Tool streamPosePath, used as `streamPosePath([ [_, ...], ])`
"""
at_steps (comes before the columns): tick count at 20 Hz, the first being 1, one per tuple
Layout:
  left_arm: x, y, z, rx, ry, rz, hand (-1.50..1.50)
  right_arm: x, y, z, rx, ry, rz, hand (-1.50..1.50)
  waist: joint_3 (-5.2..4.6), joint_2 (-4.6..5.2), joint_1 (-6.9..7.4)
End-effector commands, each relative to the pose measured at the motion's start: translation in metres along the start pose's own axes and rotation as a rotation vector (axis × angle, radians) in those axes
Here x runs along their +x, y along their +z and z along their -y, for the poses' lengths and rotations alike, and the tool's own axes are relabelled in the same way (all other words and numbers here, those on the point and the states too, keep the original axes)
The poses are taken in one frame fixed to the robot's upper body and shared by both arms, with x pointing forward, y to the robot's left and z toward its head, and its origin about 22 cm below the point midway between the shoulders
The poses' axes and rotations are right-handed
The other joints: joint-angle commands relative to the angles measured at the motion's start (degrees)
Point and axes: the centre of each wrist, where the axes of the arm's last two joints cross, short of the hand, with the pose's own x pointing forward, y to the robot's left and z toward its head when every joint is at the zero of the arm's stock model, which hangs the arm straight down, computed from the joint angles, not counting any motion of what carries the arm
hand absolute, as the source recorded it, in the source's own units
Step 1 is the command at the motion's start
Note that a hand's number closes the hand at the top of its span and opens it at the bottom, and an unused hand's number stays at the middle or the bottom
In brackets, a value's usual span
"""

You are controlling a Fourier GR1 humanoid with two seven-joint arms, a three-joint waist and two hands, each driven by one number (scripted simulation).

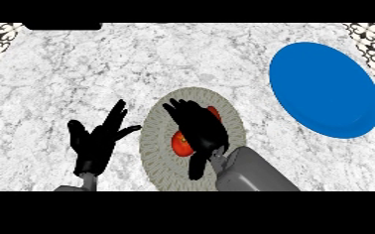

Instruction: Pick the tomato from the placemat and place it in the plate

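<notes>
The right hand's fingers [179, 110] are stretching up the counter, away from the robot, lying close together over the tomato [180, 144], while the thumb is hanging down toward the near edge. The right hand [199, 129] is covering most of the tomato, so I cannot tell whether the fingers are curling onto it or only resting above it. Red is showing in two places: a larger patch with a dark spot to the left of the palm, and a thin sliver at the hand's right edge, higher up. Those two patches are suggesting a body that is lying slantwise under the palm, from lower left to upper right, but with so much hidden I cannot tell its long axis or which way its stem end is pointing. The tomato is sitting on the placemat [156, 129], a round, pale woven mat near the middle of the counter [110, 64]. The grey forearm is coming in from the lower right. Left of the placemat, and apart from it, the left hand [95, 144] is resting open with its fingers spread and pointing upward. The plate [322, 89], blue and bare, is lying well apart at the upper right.
</notes>
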Motion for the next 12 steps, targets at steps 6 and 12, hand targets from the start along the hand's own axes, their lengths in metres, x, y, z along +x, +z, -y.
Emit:
streamPosePath([
  [6, -0.01, -0.009, 0.001, 0.053, -0.047, -0.038, 0.0, 0.004, -0.023, -0.02, 0.131, 0.131, 0.037, 1.5, 0.02, 0.24, 0.21],
  [12, -0.014, 0.001, -0.008, 0.061, -0.032, -0.053, 0.0, -0.009, -0.021, -0.044, 0.053, 0.171, 0.058, 1.5, 0.03, 0.18, 0.18],
])
